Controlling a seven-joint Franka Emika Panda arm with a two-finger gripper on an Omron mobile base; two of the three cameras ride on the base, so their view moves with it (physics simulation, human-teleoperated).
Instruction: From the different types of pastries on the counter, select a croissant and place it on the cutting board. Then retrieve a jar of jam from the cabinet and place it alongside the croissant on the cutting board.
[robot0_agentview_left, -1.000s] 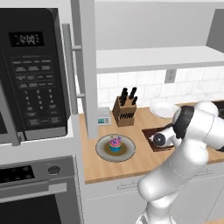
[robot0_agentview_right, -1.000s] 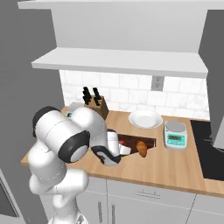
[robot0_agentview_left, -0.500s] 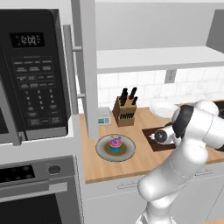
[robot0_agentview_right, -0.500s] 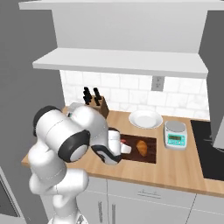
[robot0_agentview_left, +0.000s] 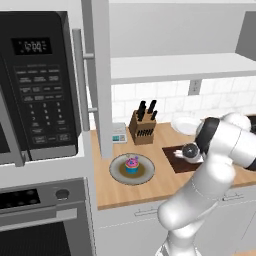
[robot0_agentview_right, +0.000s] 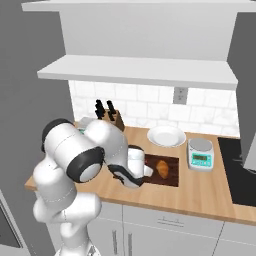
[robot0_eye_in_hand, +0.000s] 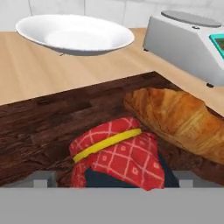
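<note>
The jar of jam (robot0_eye_in_hand: 118, 155), topped with a red checked cloth and a yellow band, stands on the dark cutting board (robot0_eye_in_hand: 52, 122). It sits between my gripper's (robot0_eye_in_hand: 114, 179) grey fingertips, which stand apart from its sides, so the gripper is open. The golden croissant (robot0_eye_in_hand: 183, 118) lies on the board just right of the jar. In the right base view the gripper (robot0_agentview_right: 145, 172) is low over the board (robot0_agentview_right: 172, 175), beside the croissant (robot0_agentview_right: 162, 168). The cupcake (robot0_agentview_left: 132, 164) sits on a round plate (robot0_agentview_left: 117, 172) on the counter (robot0_agentview_right: 210, 192).
A white bowl (robot0_eye_in_hand: 74, 33) and a kitchen scale (robot0_eye_in_hand: 188, 39) stand just behind the board. A knife block (robot0_agentview_left: 142, 125) is against the back wall. The cabinet shelf (robot0_agentview_left: 175, 67) and its open door (robot0_agentview_left: 100, 75) hang above, beside the black microwave (robot0_agentview_left: 35, 85).
The hand has drawn slightly up and back over the board. The croissant and cupcake have not moved.
</note>
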